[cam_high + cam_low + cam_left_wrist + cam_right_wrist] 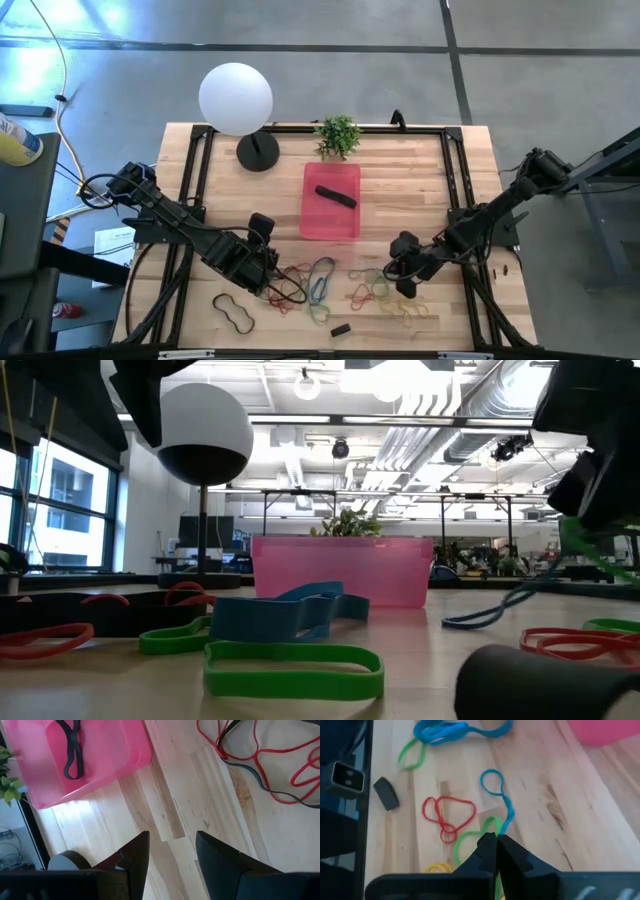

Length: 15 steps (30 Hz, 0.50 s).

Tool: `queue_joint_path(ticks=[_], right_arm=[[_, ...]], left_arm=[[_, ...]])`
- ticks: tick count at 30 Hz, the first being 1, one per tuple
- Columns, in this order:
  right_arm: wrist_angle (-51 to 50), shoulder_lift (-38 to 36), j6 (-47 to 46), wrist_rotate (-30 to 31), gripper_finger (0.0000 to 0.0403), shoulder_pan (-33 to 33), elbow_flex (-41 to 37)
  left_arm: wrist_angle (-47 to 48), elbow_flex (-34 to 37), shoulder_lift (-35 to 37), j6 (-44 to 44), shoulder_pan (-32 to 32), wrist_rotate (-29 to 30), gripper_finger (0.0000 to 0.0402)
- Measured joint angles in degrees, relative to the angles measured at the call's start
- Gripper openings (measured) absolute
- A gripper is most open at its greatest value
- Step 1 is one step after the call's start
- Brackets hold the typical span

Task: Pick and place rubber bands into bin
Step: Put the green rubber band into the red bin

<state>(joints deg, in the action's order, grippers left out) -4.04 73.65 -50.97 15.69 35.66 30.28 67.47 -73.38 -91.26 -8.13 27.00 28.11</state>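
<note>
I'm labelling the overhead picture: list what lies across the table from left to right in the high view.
Left gripper, open and empty → black rubber band on the wood → white globe lamp → potted plant → pink bin with a black band inside → right gripper, shut on a thin blue rubber band.

- I see a grey concrete floor [330, 60] around the wooden table [410, 170].
- Beyond it I look into an open room: ceiling lights [310, 385], exposed ducts [480, 420], big windows [60, 500] on one side.
</note>
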Motion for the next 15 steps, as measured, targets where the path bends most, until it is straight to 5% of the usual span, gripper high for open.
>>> queue_joint_path(ticks=[15], right_arm=[[-1.79, 0.01, -1.34, -1.62, 0.0003, 0.04, 0.02]], left_arm=[[-0.08, 0.00, 0.00, -1.36, 0.00, -0.40, 0.0150]])
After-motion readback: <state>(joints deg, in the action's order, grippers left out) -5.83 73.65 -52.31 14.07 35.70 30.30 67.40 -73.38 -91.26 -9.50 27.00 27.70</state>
